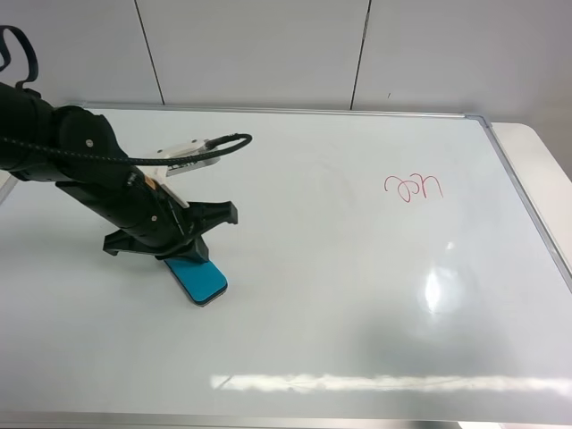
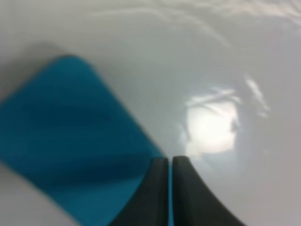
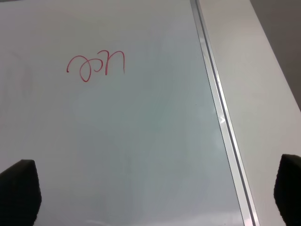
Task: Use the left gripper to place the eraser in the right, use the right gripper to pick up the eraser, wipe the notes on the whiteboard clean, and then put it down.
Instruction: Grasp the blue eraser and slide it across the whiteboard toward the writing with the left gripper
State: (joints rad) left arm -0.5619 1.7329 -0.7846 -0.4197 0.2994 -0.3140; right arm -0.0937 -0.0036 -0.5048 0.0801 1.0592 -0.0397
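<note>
The teal-blue eraser (image 1: pixel 198 279) lies flat on the whiteboard (image 1: pixel 340 268) at the left front. My left gripper (image 1: pixel 183 256) is low over the eraser's far end. In the left wrist view its two dark fingers (image 2: pixel 155 193) stand almost together over the long edge of the eraser (image 2: pixel 70 141), with only a thin teal sliver between them. The red notes (image 1: pixel 414 187) sit far to the right. The right gripper (image 3: pixel 150 197) is out of the exterior high view. Its fingertips (image 3: pixel 19 186) are wide apart and empty above the board, near the notes (image 3: pixel 96 66).
The board's silver frame (image 3: pixel 221 117) runs along the right, with cream tabletop (image 3: pixel 268 94) beyond it. A black cable and a white-grey box (image 1: pixel 188 154) ride on the left arm. Glare patches (image 1: pixel 438 290) lie on the board's front right.
</note>
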